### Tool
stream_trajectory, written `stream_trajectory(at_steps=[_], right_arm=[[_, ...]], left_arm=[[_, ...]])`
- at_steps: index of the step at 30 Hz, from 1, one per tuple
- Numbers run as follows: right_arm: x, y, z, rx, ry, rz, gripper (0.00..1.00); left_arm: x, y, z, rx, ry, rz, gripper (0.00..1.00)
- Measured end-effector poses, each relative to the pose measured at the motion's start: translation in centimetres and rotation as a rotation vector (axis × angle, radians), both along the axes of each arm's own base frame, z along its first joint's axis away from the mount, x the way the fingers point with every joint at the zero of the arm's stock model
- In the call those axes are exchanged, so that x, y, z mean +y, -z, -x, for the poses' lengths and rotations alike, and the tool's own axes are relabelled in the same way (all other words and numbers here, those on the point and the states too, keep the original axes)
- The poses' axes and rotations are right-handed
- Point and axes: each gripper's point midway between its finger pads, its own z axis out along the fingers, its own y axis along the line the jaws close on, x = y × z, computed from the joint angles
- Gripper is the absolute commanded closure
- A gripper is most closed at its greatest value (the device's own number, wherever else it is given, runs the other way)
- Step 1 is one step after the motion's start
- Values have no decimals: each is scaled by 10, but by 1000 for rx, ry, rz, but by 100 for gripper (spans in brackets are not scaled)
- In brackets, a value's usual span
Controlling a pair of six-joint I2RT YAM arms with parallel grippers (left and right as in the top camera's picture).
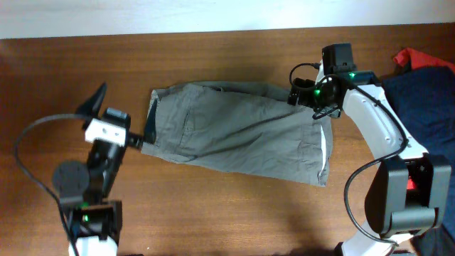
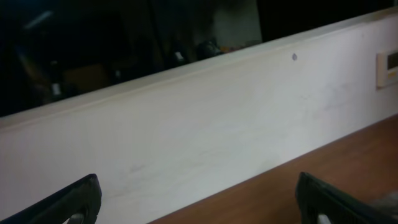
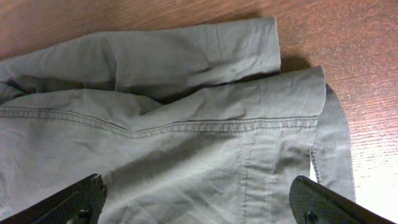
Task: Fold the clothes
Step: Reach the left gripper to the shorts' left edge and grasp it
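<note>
The clothes (image 1: 234, 131) are one grey-olive garment lying flat and a little creased across the middle of the table, with a pale strip along the right end. My right gripper (image 1: 310, 96) hangs over the garment's upper right corner. In the right wrist view that gripper (image 3: 199, 205) is open above the fabric (image 3: 186, 124), its two fingers (image 3: 78, 200) wide apart with only flat cloth below. My left gripper (image 1: 121, 117) stands open just off the garment's left end. In the left wrist view, the left gripper (image 2: 199, 202) is tilted up toward the back wall (image 2: 217, 112) and holds nothing.
A navy blue garment (image 1: 426, 92) with a red cloth (image 1: 416, 57) behind it lies at the right edge, beside the right arm. A white wall (image 1: 213, 14) runs along the back of the brown table (image 1: 234, 213).
</note>
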Motion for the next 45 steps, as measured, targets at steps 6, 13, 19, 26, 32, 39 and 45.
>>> stream_trajectory(at_steps=[6, 13, 19, 26, 32, 39, 45], right_arm=[[-2, 2, 4, 15, -3, 6, 2], [-13, 3, 5, 27, 21, 7, 1], [-25, 5, 11, 54, 44, 9, 1], [-31, 5, 10, 53, 55, 11, 1], [-34, 6, 12, 60, 60, 11, 1], [-34, 6, 13, 64, 60, 11, 2], [-34, 6, 13, 66, 60, 11, 2]], left_arm=[[-6, 29, -53, 236, 63, 0, 1], [3, 98, -120, 754, 70, 41, 1], [13, 150, -148, 965, 46, 49, 1], [11, 220, -130, 1208, 60, 56, 1], [10, 269, -113, 1379, 69, 70, 1], [5, 301, -107, 1460, 80, 72, 1], [-8, 319, -102, 1506, 105, 55, 1]])
